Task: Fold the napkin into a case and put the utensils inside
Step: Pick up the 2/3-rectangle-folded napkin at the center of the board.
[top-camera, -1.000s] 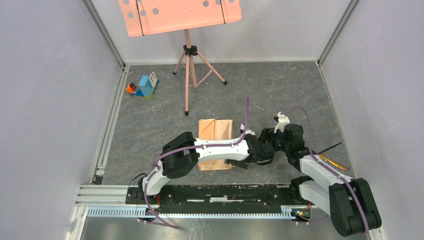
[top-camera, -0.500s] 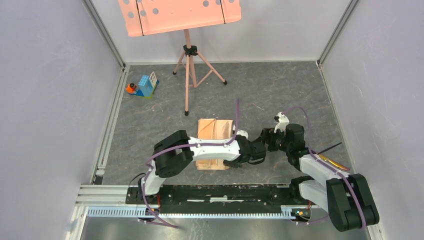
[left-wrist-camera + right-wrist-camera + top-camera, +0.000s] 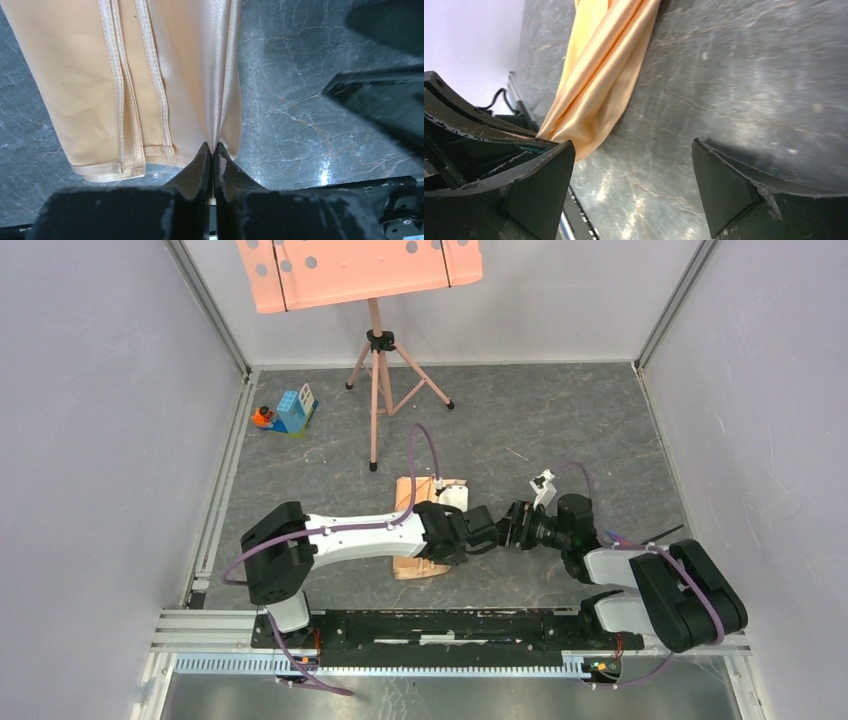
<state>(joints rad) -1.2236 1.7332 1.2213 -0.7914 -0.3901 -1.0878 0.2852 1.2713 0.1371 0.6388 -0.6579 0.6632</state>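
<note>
Left gripper: has just clamped shut on the napkin, pinching the near end of its right-hand fold.
Right gripper: spread wide, empty, just beside that fold.
Napkin location: folded, on the table, centre.
Utensils: outside the cloth, well apart, right.
Meaning: I judge another fold is starting; insertion not begun.

No text or label can be read anywhere.

Right hand wide apart — creased peach napkin on marbled grey tabletop
</note>
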